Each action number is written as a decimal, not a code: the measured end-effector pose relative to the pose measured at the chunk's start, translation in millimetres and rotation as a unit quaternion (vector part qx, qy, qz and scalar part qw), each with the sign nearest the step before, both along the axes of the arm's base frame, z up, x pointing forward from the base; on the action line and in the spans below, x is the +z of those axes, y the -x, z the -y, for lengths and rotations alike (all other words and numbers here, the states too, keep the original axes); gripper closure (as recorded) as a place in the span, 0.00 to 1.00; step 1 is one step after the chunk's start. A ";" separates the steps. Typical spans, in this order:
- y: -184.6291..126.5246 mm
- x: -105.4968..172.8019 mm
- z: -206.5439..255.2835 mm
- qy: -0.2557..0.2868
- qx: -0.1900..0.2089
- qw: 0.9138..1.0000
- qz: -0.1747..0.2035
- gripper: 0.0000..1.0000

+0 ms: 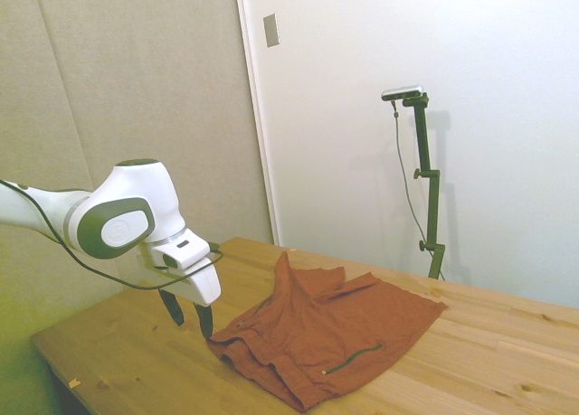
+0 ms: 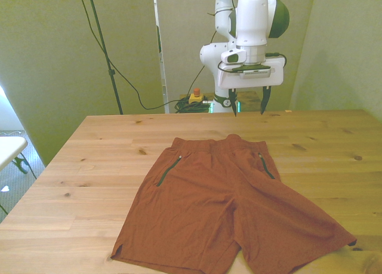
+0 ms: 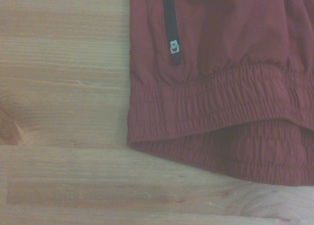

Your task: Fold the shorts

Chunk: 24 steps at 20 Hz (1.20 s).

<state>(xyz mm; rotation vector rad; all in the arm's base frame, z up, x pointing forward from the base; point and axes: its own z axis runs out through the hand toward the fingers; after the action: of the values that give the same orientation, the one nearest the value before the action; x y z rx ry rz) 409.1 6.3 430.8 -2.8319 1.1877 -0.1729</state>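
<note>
- Gripper (image 1: 187, 317) at the side view's left, hung above bare wood just off the waistband, fingers spread wide and holding nothing, probably so as to drop on a corner of the cloth.
- Shorts (image 2: 230, 211) next, spread flat and unfolded on the table (image 2: 89, 166), waistband toward the arm, legs fanned toward the near edge in the front view.
- Zip pocket (image 2: 169, 170) dark on either hip, face up, so front side showing.

The shorts (image 2: 227, 214) are soft, matt rust-orange cloth with a ribbed, gathered waistband (image 3: 216, 107). The table (image 2: 107, 160) is pale, knotty wood with a smooth finish. The arm's shell (image 1: 127, 212) is glossy white plastic.
</note>
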 end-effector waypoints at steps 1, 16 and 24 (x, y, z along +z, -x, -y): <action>-0.3 -0.1 0.0 0.000 0.000 1.000 0.000 0.00; -81.4 -39.8 -107.3 0.255 -0.001 0.966 0.041 0.00; -73.2 -76.2 -174.3 0.329 0.019 0.944 0.007 0.00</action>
<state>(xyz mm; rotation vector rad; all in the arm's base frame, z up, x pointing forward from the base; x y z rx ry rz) 482.3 180.6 354.5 -3.3895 1.2562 -0.7088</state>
